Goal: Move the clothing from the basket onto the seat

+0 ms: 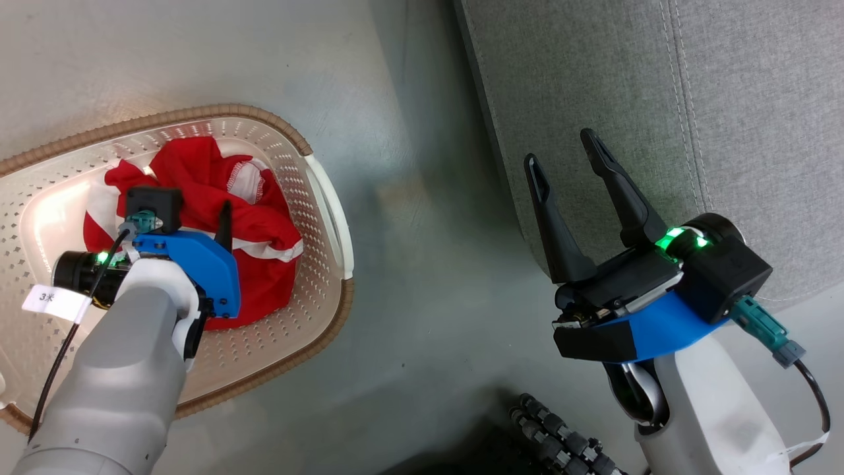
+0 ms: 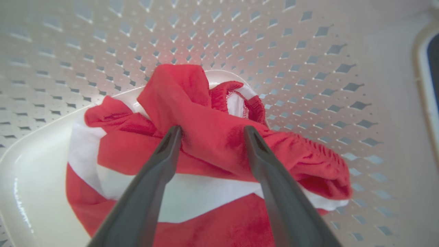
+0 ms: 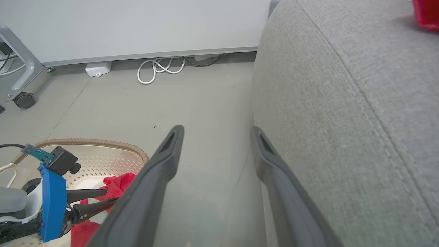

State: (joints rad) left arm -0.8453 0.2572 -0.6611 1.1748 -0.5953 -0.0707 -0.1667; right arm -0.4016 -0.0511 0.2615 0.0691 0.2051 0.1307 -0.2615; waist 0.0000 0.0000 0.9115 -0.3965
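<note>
Two arms split the work: the left gripper points down into the basket at the left of the head view, its fingers spread either side of a raised fold of the red clothing bunched there, probably so that closing them would pinch that ridge. The right gripper, also spread and empty, hangs at the front edge of the grey seat on the right, well clear of the basket.

Two grippers, one basket, one seat, one clothing heap.
Left gripper and right gripper have two fingers each. The heap under the left one is too bunched to count garments, and one more red piece lies beyond the right.
</note>
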